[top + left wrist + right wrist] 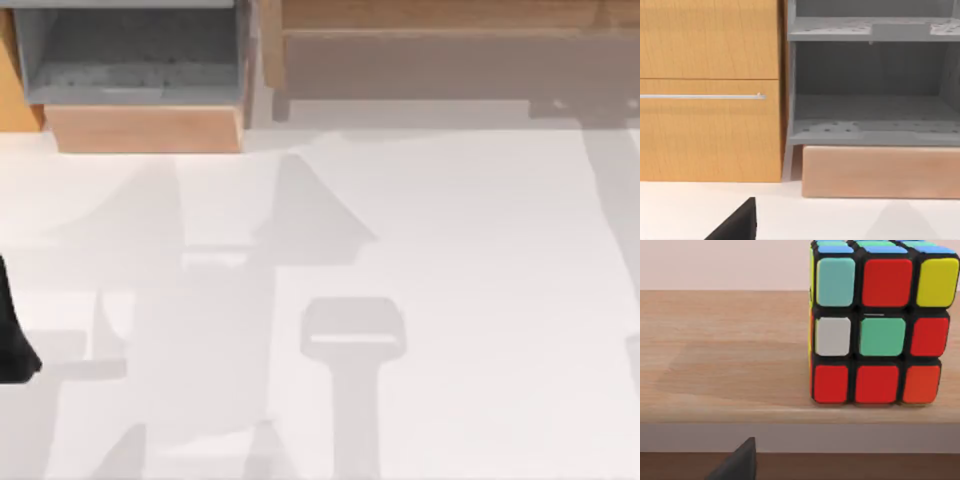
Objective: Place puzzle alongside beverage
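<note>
Because the multicoloured plastic puzzle cube (875,322) rests near the front edge of a light wooden shelf (725,355), the right wrist camera is levelled at it for approach, though whether either pincer is open cannot be told.

puzzle cube (880,322) with black edges and red, teal, yellow, white, orange stickers, sitting on a light wood shelf (725,355), grey speckled cubby (870,100) beside an orange-brown wood-grain cabinet (710,130), plain white table (480,300)
</note>
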You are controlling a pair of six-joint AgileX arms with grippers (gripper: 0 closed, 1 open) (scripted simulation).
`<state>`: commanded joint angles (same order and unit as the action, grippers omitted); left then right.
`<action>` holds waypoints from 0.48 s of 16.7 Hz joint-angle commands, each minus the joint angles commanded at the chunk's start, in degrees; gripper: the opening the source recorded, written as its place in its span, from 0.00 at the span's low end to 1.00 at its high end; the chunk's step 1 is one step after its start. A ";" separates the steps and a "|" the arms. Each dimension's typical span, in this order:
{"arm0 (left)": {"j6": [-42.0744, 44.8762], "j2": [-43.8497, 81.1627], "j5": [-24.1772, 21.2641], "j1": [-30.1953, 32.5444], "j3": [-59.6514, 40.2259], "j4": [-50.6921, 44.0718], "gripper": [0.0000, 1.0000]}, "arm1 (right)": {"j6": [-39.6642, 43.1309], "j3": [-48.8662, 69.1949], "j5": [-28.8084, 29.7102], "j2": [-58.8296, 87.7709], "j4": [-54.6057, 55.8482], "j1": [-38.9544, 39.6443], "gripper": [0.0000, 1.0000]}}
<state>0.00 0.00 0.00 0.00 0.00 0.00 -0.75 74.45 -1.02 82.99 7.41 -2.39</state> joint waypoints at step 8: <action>0.00 0.00 0.00 0.00 0.00 0.00 1.00 | -0.15 7.86 -0.11 7.80 1.09 -0.25 1.00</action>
<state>0.00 0.00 0.00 0.00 0.00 0.00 -0.90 82.32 -1.14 90.79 8.50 -2.64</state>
